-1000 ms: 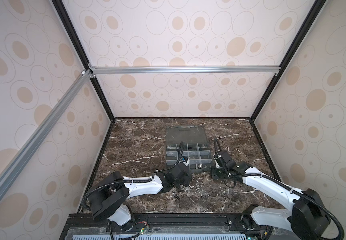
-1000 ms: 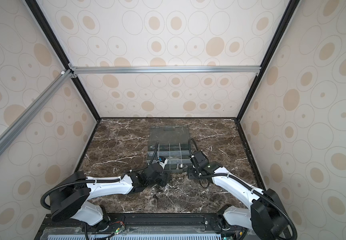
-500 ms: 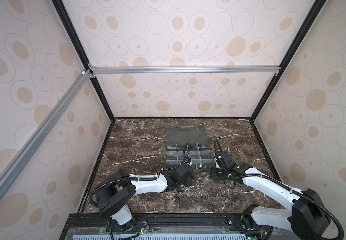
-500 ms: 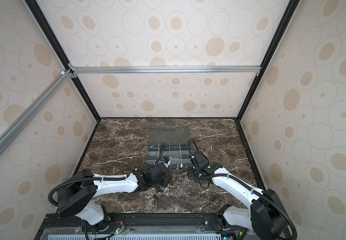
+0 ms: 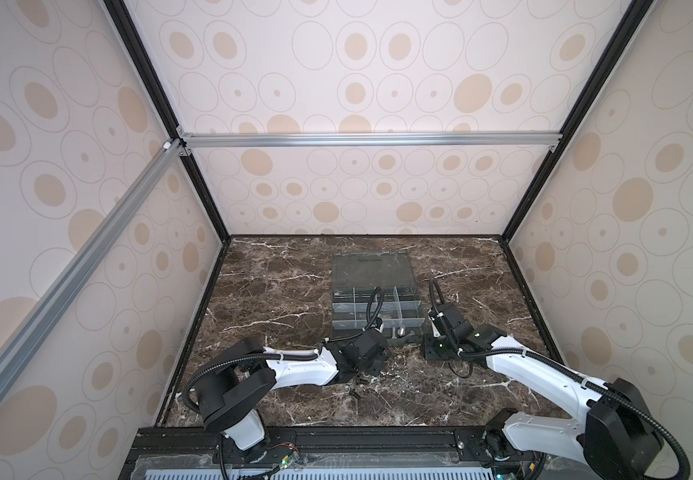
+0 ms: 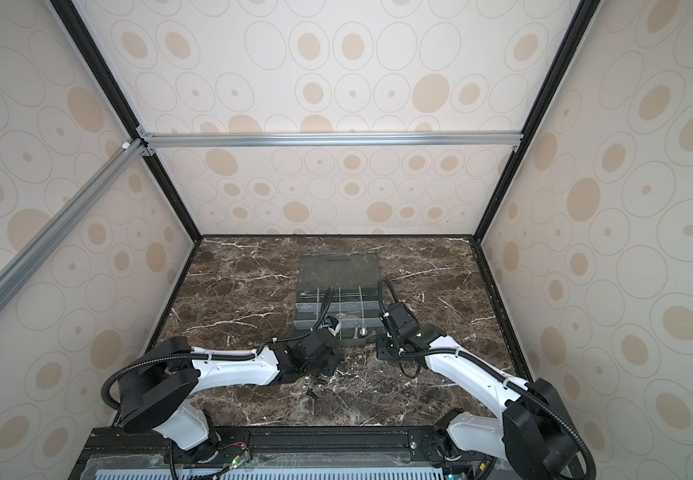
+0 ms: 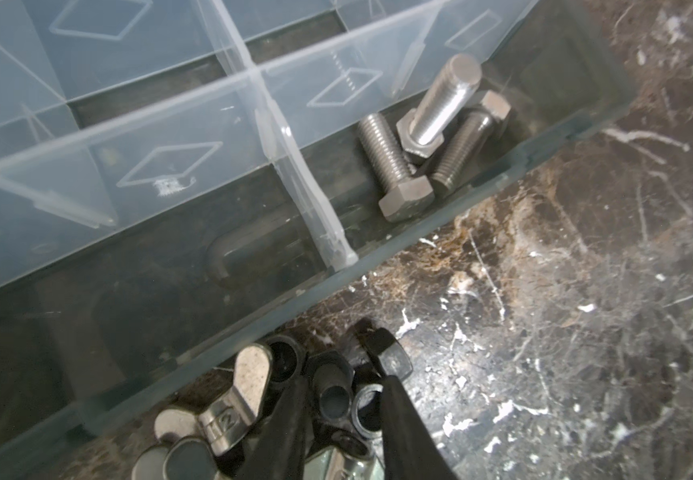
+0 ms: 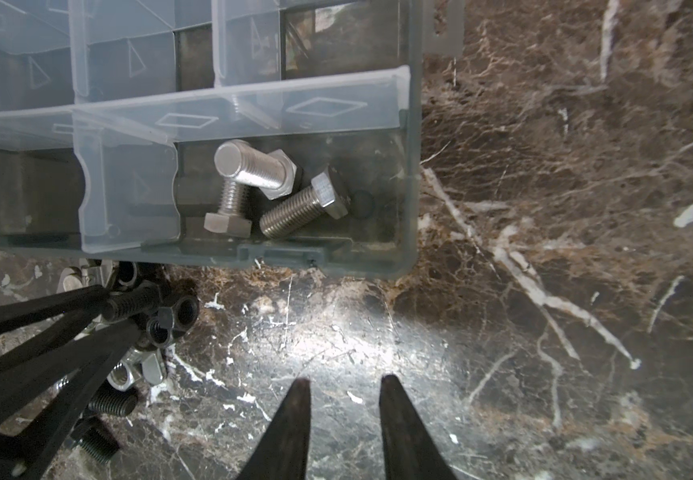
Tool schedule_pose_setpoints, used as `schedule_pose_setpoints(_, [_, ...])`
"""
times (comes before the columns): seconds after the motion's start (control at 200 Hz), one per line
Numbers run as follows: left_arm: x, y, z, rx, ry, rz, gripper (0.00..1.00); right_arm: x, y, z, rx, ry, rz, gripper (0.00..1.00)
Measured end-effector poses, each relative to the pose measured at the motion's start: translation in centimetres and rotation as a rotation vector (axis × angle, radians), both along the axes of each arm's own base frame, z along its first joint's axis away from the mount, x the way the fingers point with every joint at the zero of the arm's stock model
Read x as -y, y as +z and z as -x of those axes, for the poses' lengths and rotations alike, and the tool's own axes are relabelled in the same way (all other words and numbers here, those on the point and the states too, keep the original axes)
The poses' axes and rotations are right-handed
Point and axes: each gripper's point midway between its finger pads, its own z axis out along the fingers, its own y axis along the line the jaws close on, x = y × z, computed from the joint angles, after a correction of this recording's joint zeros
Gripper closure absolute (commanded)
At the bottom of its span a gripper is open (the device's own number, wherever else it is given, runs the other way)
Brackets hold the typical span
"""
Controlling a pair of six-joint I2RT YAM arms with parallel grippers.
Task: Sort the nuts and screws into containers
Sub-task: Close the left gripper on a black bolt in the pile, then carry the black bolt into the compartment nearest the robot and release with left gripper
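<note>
The left pincer [image 7: 338,395] is narrowly apart in the pile of nuts [image 7: 367,411] and black screws [image 8: 114,404] on the counter [image 8: 544,291], just beside the containers [image 7: 419,237]; whether it grips a piece cannot be told. The right pincer [image 8: 344,380], half open and empty, hovers near three silver screws [image 8: 253,191] in the corner compartment [image 8: 390,232].

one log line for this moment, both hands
left hand: straddles dark nuts, grip unclear | right hand: open, empty | three silver screws in corner container

screws [image 8: 253,174] slvr | table [image 5: 274,291] brn marble, wht veins | walls [image 5: 357,83] beige circles
</note>
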Motion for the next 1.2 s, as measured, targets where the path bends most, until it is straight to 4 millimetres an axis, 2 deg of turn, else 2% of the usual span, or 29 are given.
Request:
schedule_pose_setpoints(0.125, [0.1,-0.5,0.1,-0.004,-0.004,-0.009,0.80,0.0,0.1,0.0,0.003,0.000,-0.002,0.68])
schedule_pose_setpoints(0.465, [0.5,0.6,-0.1,0.018,-0.006,0.026,0.91,0.2,0.5,0.0,0.021,-0.004,-0.006,0.69])
schedule_pose_setpoints(0.595, [0.6,2.8,-0.2,0.052,-0.004,0.076,0.91,0.3,0.6,0.1,0.020,-0.005,-0.003,0.69])
schedule_pose_setpoints(0.815, [0.0,9.1,-1.0,0.183,0.026,0.219,0.89,0.4,0.4,0.3,0.012,-0.006,0.006,0.69])
schedule_pose_setpoints(0.925, [-0.6,10.5,-2.1,0.227,0.054,0.256,0.89,0.4,0.4,0.3,0.012,-0.007,0.005,0.69])
schedule_pose_setpoints(1.035, [-1.3,9.9,-3.5,0.228,0.087,0.243,0.89,0.4,0.4,0.3,0.011,-0.008,0.004,0.69])
schedule_pose_setpoints(1.195, [-2.4,6.9,-5.0,0.178,0.118,0.187,0.88,0.5,0.4,0.4,0.008,-0.009,0.006,0.69])
